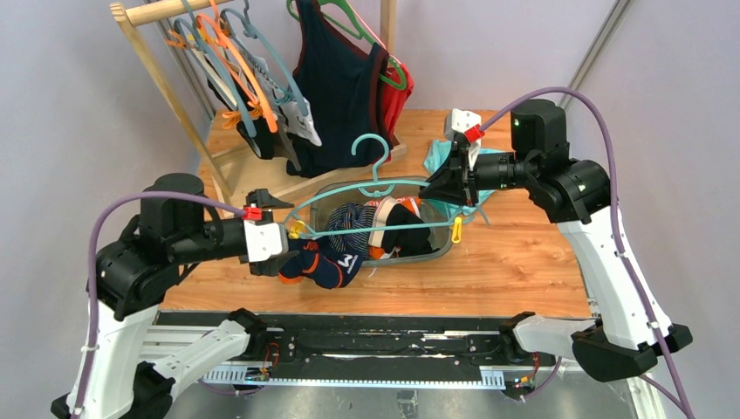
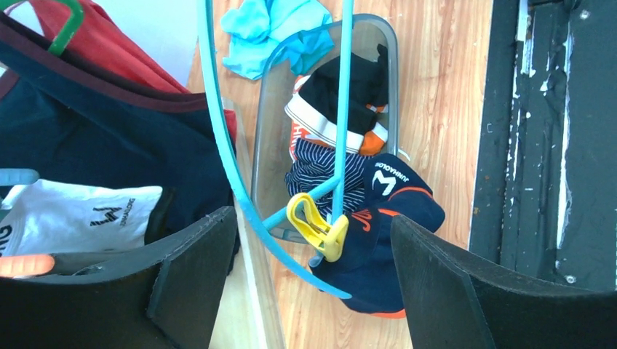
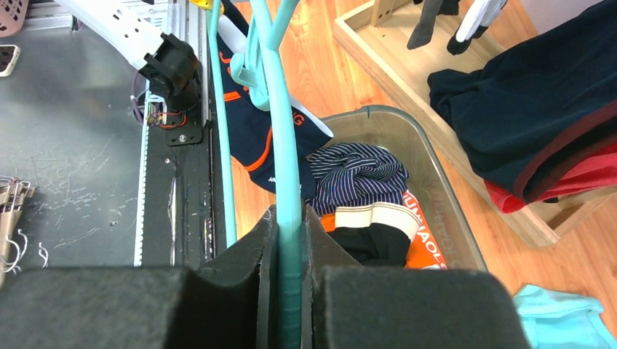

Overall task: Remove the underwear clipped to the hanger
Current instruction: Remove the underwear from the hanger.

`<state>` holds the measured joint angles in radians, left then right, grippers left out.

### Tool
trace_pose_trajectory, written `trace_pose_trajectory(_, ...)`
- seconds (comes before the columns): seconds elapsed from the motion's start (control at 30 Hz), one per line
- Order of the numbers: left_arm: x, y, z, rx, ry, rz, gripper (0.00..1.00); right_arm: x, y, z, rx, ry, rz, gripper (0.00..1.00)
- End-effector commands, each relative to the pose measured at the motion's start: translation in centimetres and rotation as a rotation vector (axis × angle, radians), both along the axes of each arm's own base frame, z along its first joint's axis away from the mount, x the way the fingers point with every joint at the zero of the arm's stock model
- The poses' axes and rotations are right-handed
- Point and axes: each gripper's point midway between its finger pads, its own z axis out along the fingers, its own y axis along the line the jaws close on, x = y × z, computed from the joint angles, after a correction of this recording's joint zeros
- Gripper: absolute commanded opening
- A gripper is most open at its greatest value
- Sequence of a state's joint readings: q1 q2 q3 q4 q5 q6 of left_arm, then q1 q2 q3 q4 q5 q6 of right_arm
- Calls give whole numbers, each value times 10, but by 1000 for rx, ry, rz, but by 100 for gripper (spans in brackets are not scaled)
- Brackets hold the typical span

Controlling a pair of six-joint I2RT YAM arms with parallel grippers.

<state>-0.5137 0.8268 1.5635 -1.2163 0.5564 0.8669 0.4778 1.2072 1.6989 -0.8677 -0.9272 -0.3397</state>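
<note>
Left wrist view: spread left fingers flank the yellow clip gripping navy briefs; squeeze its handles squarely while right fingers, pinching the teal hanger, steady it.

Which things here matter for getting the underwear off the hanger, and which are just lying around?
Job: hanger, yellow clip, navy underwear, bin.
Lying about: tank top, teal cloth, rack.
</note>
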Motion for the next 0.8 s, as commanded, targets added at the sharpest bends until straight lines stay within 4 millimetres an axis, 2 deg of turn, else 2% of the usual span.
trace_pose_trajectory(0.0,3,-5,-7,27,9,-37,79,5,-1,-1,-2,32,-6,0)
trace_pose_trajectory(0.2,8,-4,-26,90,41,-43,69,7,1,-9,-17,49,6,1)
trace_pose_trajectory(0.47,8,0,-51,180,70,-76,65,11,3,-22,-42,82,10,1)
trace_pose_trajectory(0.6,11,0,-57,204,62,-87,65,12,4,-27,-52,95,17,1)
trace_pose_trajectory(0.77,12,-4,-59,213,69,-108,59,11,4,-30,-59,101,23,1)
